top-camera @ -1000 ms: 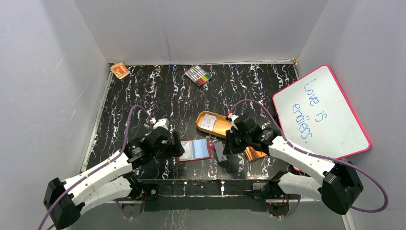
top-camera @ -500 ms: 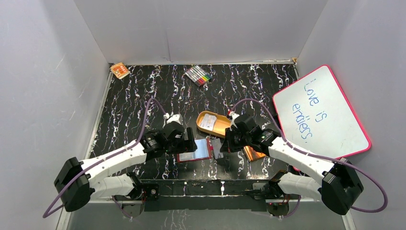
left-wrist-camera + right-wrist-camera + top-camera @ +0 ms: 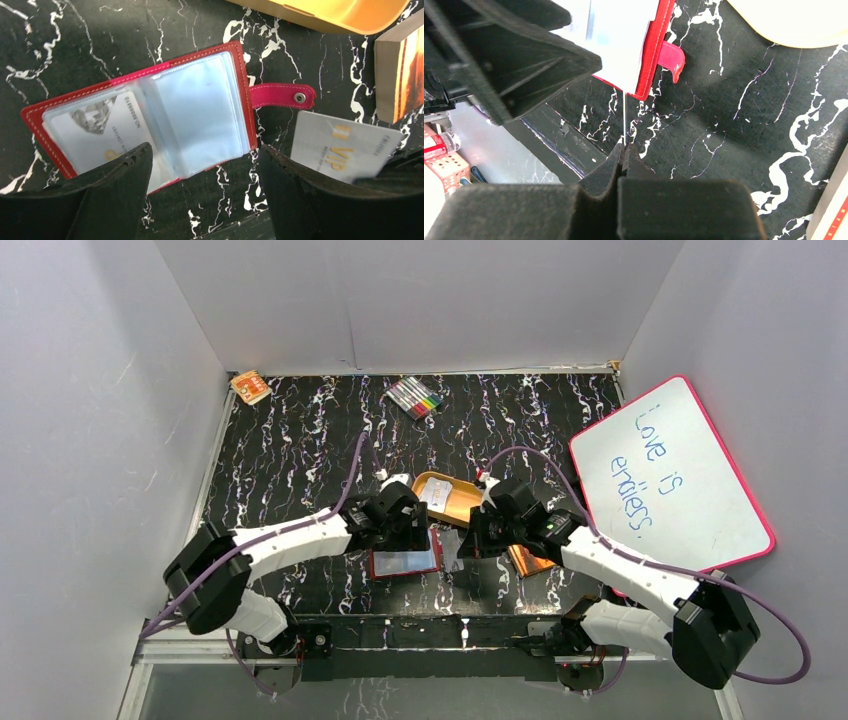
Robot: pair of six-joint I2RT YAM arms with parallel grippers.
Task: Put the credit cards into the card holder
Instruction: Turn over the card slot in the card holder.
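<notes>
Over marbled table (image 3: 300,440), left claw (image 3: 204,160) has reached card holder (image 3: 200,100).

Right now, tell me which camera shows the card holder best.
Left wrist: the card holder lies open, both sleeves, one card inside and the snap tab visible. Top external shows it small, partly under the left arm. Right wrist catches only a red corner and the tab.
</notes>
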